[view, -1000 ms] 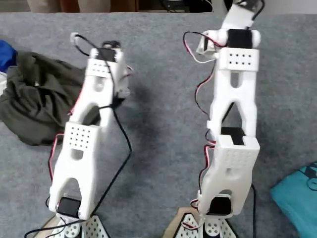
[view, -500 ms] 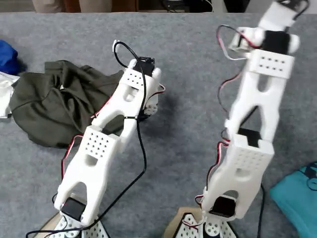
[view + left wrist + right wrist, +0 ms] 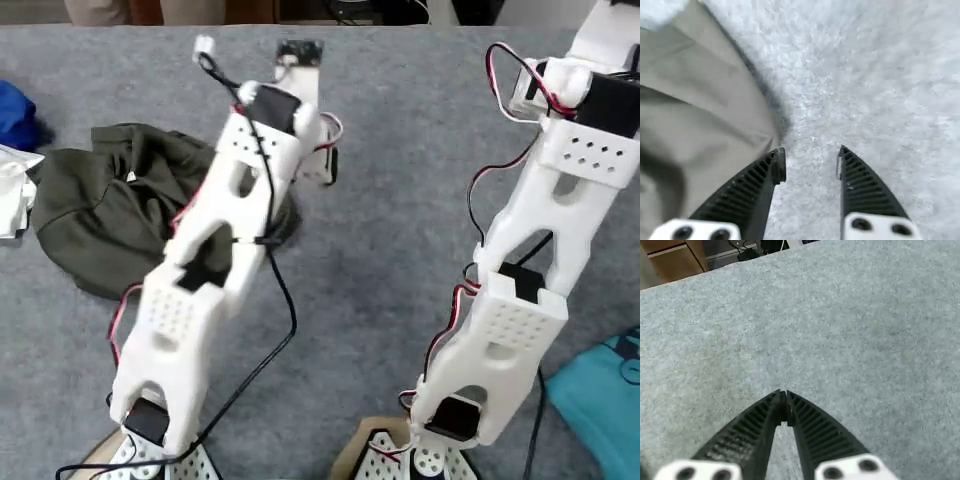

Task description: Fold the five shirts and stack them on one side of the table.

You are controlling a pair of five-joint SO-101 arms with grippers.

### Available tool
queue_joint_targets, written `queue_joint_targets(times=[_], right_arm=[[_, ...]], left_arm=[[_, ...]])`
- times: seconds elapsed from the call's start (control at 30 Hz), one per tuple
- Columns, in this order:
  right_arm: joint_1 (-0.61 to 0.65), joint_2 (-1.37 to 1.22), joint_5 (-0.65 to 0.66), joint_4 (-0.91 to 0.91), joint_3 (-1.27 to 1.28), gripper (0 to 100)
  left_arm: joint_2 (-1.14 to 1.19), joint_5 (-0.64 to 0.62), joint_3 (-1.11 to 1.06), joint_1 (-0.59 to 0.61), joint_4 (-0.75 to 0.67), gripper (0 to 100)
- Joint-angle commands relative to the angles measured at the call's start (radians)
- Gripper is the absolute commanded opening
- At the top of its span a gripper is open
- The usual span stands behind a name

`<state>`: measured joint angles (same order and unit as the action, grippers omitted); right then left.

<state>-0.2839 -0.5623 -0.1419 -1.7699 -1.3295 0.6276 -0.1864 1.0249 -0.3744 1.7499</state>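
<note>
Left pincer [image 3: 810, 162]: jaws are standing well apart with nothing between them, hanging low over the grey table [image 3: 400, 150] – one finger [image 3: 757, 187] is sitting just beside the edge of the olive shirt [image 3: 695, 115]; whether it is touching the cloth cannot be told.
Right pincer [image 3: 784, 400]: fingers are meeting at the tips, gripping nothing, and pointing down at bare grey surface.
Olive shirt [image 3: 90, 210]: lying crumpled and unfolded on the left part of the table in the high view, partly running under the left arm [image 3: 230, 220].
Teal shirt [image 3: 600, 395]: lying at the near right edge of the table, well apart from the olive one and close to the base of the right arm [image 3: 540, 260].
Blue cloth [image 3: 15, 110]: peeking in at the far left edge, beyond the olive shirt.
White cloth [image 3: 12, 195]: lying at the left edge – just beside the olive shirt and nearer than the blue cloth.
Left arm: stretching forward and leaning over the right side of the olive shirt.
Right arm: stretching out toward the table's far right corner.
</note>
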Motion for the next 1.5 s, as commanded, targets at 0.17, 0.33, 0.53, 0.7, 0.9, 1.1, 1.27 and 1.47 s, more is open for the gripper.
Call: queue_joint_targets(times=[0.17,0.33,0.53,0.7,0.9,1.1,1.27,1.47], right_arm=[[0.117,0.085,0.014,-0.017,-0.035,0.6],[0.294,0.117,0.052,-0.017,0.024,0.6],[0.429,0.114,0.126,-0.012,0.206,0.6],[0.509,0.116,0.126,-0.012,0.325,0.6],[0.515,0.116,0.124,-0.012,0.404,0.6],[0.518,0.120,0.124,-0.012,0.401,0.5],[0.512,0.122,0.124,-0.012,0.401,0.5],[0.512,0.124,0.124,-0.012,0.400,0.5]], left_arm=[[-0.489,0.002,-0.359,0.278,0.014,31],[-0.668,0.014,-0.557,0.605,0.005,31],[-0.645,0.074,-0.741,0.956,-0.169,31],[-0.504,0.074,-0.881,1.074,-0.370,31],[-0.268,0.074,-0.867,1.092,-0.440,31],[-0.085,0.074,-0.752,1.083,-0.439,16],[-0.045,0.071,-0.684,1.049,-0.387,1],[-0.096,0.066,-0.453,0.999,-0.210,2]])
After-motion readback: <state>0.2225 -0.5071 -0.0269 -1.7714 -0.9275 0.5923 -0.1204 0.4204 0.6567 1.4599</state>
